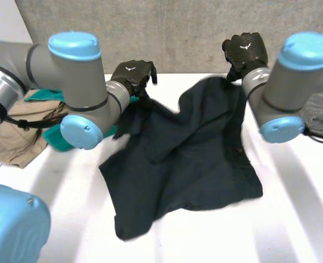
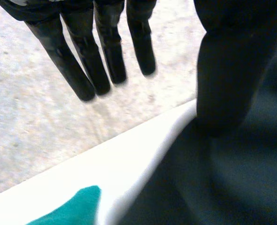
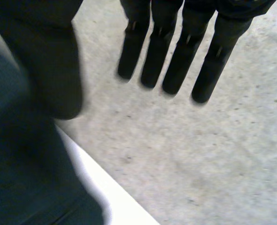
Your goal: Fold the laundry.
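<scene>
A dark navy cloth point(image 1: 183, 159) lies rumpled across the middle of the white table point(image 1: 293, 219), its two far corners raised toward the hands. My left hand point(image 1: 131, 74) hovers over the far left corner, and my right hand point(image 1: 244, 52) over the far right corner. In the left wrist view the left hand point(image 2: 89, 61) has straight fingers spread well apart from the thumb, with the cloth point(image 2: 223, 187) lying loose below the thumb. The right wrist view shows the same: the right hand point(image 3: 176, 51) has straight fingers, and the cloth point(image 3: 21, 178) sits beneath the thumb, not pinched.
A beige garment point(image 1: 19, 131) and a teal cloth point(image 1: 52, 137) lie at the table's left, under my left arm. The teal cloth point(image 2: 73, 211) also appears beside the dark cloth. A grey cloth point(image 1: 321, 112) sits at the right edge. A concrete wall point(image 1: 178, 27) stands behind the table.
</scene>
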Available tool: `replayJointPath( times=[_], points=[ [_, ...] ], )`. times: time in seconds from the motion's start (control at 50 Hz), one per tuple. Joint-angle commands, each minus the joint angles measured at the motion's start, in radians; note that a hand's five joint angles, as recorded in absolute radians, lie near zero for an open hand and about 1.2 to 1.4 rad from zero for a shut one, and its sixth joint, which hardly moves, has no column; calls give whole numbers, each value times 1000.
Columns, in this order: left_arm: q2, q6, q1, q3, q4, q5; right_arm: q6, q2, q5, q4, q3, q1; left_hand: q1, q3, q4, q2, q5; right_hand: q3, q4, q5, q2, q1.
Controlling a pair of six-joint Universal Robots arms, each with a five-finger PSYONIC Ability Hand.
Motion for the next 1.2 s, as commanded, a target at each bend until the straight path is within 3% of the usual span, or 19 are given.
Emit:
replayJointPath(
  times=[0.02, 0.1, 0.2, 0.38, 0.52, 0.62, 0.68, 0.82, 0.88, 0.94, 1.0, 1.04, 1.06, 1.12, 1.14, 1.16, 1.2],
  points=[
    [-1, 23, 43, 79, 88, -130, -48, 40, 127, -186, -14, 33, -408, -462, -455, -443, -453, -503, -528, -517, -488, -493],
    [130, 66, 16, -36, 59, -219, -79, -60, 150, -91, 49, 27, -408, -462, -455, -443, -453, -503, -528, -517, -488, -493],
    [316, 147, -11, -286, 66, -205, -86, -190, 137, 79, 147, 4, -408, -462, -455, -443, -453, -503, -528, -517, -488, -493],
    [649, 302, -99, -796, 43, -132, -152, -417, -77, 533, 426, -74, -302, -356, -349, -337, -347, -415, -440, -430, -400, -405],
    [797, 298, -193, -1110, -20, -129, -180, -515, -232, 643, 688, -177, -14, -68, -61, -49, -59, -201, -225, -215, -186, -190],
    [800, 281, -273, -1254, 5, -144, -180, -543, -352, 594, 873, -212, -70, -123, -117, -104, -114, -177, -202, -191, -162, -167],
    [757, 273, -287, -1302, 75, -188, -177, -545, -405, 469, 972, -225, -140, -193, -187, -175, -184, -183, -207, -197, -168, -172],
    [656, 316, -300, -1320, 285, -302, -168, -542, -413, 110, 1146, -219, -243, -296, -290, -278, -288, -189, -213, -203, -173, -178],
    [622, 351, -296, -1313, 327, -314, -160, -533, -406, 17, 1174, -214, -243, -296, -290, -278, -288, -186, -210, -200, -171, -175],
    [582, 385, -282, -1299, 345, -305, -155, -516, -401, -51, 1191, -208, -240, -294, -287, -275, -285, -37, -61, -51, -22, -26],
    [541, 417, -281, -1279, 356, -296, -151, -500, -386, -81, 1191, -209, -205, -258, -252, -240, -250, 427, 402, 413, 442, 437],
    [513, 434, -279, -1265, 367, -297, -143, -497, -377, -92, 1188, -209, -132, -185, -179, -167, -176, 632, 608, 618, 648, 643],
    [489, 459, -279, -1247, 387, -302, -135, -497, -370, -97, 1184, -206, 17, -37, -30, -18, -28, 718, 693, 704, 733, 728],
    [466, 495, -277, -1227, 414, -304, -126, -503, -361, -94, 1174, -205, 366, 313, 319, 332, 322, 719, 694, 705, 734, 729],
    [464, 521, -274, -1216, 428, -304, -117, -508, -358, -86, 1168, -205, 690, 637, 643, 655, 646, 719, 694, 705, 734, 729],
    [467, 534, -273, -1216, 433, -307, -114, -514, -358, -80, 1165, -205, 812, 759, 765, 778, 768, 719, 694, 705, 734, 729],
    [482, 558, -267, -1218, 434, -307, -109, -535, -357, -57, 1160, -203, 813, 760, 767, 779, 769, 719, 694, 705, 734, 729]
  ],
)
